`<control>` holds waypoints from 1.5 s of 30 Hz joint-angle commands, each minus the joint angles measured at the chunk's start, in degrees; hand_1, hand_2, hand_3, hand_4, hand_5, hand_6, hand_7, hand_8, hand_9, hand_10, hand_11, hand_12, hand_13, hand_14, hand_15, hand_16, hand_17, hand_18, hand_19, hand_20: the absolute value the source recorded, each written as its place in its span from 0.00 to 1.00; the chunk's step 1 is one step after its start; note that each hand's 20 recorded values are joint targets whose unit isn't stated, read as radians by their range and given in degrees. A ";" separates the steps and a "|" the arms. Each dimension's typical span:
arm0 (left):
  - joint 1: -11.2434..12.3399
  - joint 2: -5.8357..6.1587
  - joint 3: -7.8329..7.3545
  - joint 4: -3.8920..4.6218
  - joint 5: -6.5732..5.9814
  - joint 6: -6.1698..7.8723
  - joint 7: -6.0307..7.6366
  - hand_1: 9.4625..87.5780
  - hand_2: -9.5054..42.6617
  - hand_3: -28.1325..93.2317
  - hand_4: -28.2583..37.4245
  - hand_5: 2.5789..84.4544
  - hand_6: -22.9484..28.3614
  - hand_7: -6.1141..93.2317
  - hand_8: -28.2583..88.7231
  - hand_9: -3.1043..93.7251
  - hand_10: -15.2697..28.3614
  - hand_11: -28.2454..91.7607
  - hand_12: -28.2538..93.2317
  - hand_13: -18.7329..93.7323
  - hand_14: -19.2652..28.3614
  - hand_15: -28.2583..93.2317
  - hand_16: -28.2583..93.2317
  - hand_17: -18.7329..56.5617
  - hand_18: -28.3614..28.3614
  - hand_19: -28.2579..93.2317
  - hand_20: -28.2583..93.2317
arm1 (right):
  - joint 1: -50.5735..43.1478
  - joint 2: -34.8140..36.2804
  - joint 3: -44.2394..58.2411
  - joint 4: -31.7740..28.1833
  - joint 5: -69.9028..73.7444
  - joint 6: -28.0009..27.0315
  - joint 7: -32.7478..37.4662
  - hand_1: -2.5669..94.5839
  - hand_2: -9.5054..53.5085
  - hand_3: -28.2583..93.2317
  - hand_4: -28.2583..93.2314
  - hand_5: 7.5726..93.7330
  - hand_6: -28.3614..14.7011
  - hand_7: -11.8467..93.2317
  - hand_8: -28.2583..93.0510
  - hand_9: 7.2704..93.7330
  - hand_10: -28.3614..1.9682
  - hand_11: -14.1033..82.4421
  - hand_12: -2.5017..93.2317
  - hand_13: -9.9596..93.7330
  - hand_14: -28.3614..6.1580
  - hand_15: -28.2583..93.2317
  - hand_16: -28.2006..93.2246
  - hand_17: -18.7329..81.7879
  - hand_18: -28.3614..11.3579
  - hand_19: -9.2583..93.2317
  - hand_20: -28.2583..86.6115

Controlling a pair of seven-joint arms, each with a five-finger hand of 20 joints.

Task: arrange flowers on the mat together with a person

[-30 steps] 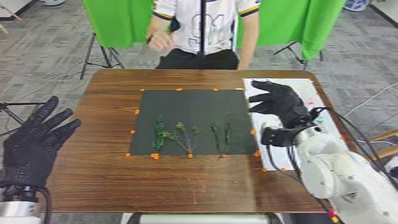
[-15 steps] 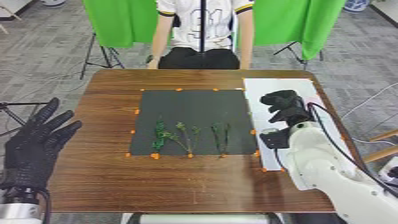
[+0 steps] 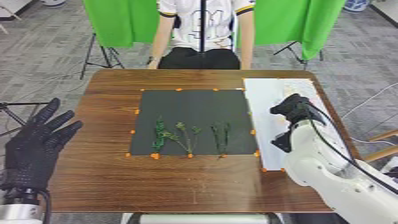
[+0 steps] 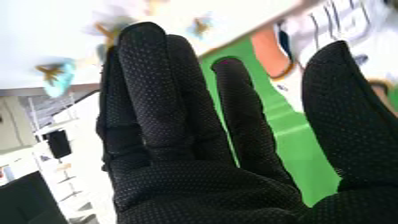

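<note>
Head view: three groups of green sprigs lie flat on a dark mat, on its near half, on a brown wooden surface. Beside the mat, the right robot hand is above a white sheet. The left robot hand is at the surface's left side, fingers spread, holding nothing.

Right wrist view: the right robot hand's fingers are extended, empty, thumb apart. Near them, small blue-and-tan flowers lie on the white sheet. They look very light, with soft, easily crushed heads and probably stiffer stems. A gentle pinch on a stem, below the bloom, should suit best; thin stems could roll or slip.
</note>
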 commanded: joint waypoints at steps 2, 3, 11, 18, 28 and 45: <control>0.76 -0.27 -0.02 -0.05 0.70 -0.12 -0.84 0.13 0.31 0.86 0.02 0.35 0.53 0.16 0.17 0.35 0.68 0.37 0.33 0.35 0.86 0.58 0.19 0.13 0.80 0.53 0.37 | 1.26 0.86 -3.11 3.53 -0.91 -4.06 1.38 0.37 0.11 0.84 0.07 0.52 0.60 0.23 0.14 0.63 0.23 0.40 0.20 0.67 0.30 0.75 0.31 0.42 0.00 0.78 0.27; 0.78 0.05 -0.09 -0.02 0.54 -0.06 -0.74 0.13 0.31 0.86 0.02 0.35 0.53 0.16 0.17 0.35 0.68 0.37 0.33 0.35 0.86 0.58 0.19 0.13 0.80 0.53 0.37 | 1.57 1.01 -3.81 3.85 -1.25 -4.37 1.59 0.37 0.11 0.84 0.07 0.52 0.60 0.23 0.14 0.63 0.24 0.40 0.20 0.67 0.30 0.75 0.31 0.42 0.00 0.78 0.27; 0.74 0.72 -0.03 0.11 -0.08 0.04 0.16 0.13 0.31 0.86 0.02 0.35 0.53 0.16 0.17 0.35 0.68 0.37 0.33 0.35 0.86 0.58 0.19 0.13 0.80 0.53 0.37 | 5.32 0.61 -8.59 6.95 -2.01 -6.75 2.07 0.40 0.06 0.85 0.06 0.53 0.61 0.23 0.14 0.63 0.26 0.39 0.20 0.68 0.31 0.74 0.31 0.42 0.00 0.78 0.26; 0.14 1.09 0.53 0.35 -0.32 0.11 0.69 0.13 0.31 0.86 0.02 0.35 0.53 0.16 0.17 0.35 0.69 0.37 0.33 0.35 0.86 0.58 0.19 0.13 0.80 0.53 0.37 | 10.33 0.41 -15.63 10.93 -4.53 -5.67 2.20 0.47 0.01 0.84 0.04 0.61 0.65 0.26 0.13 0.68 0.39 0.40 0.20 0.72 0.40 0.71 0.32 0.44 0.05 0.77 0.26; 0.41 1.27 0.55 0.18 -0.81 0.57 1.51 0.13 0.31 0.86 0.02 0.35 0.53 0.16 0.17 0.35 0.68 0.37 0.33 0.35 0.86 0.58 0.19 0.13 0.80 0.53 0.37 | 14.06 0.25 -23.18 14.93 -12.14 0.98 3.22 0.66 0.00 0.73 0.00 0.84 0.73 0.35 0.22 0.95 0.73 0.23 0.37 0.86 0.73 0.57 0.47 0.53 0.27 0.77 0.26; -2.61 -6.21 -4.49 -2.08 6.91 -3.28 -7.30 0.13 0.31 0.86 0.02 0.35 0.53 0.16 0.17 0.35 0.68 0.37 0.33 0.35 0.86 0.58 0.19 0.13 0.80 0.53 0.37 | 20.55 -0.86 -26.72 3.81 -18.28 11.61 -1.03 0.65 0.00 0.76 0.00 0.89 0.74 0.33 0.24 1.00 0.73 0.24 0.37 0.90 0.77 0.56 0.49 0.53 0.38 0.79 0.27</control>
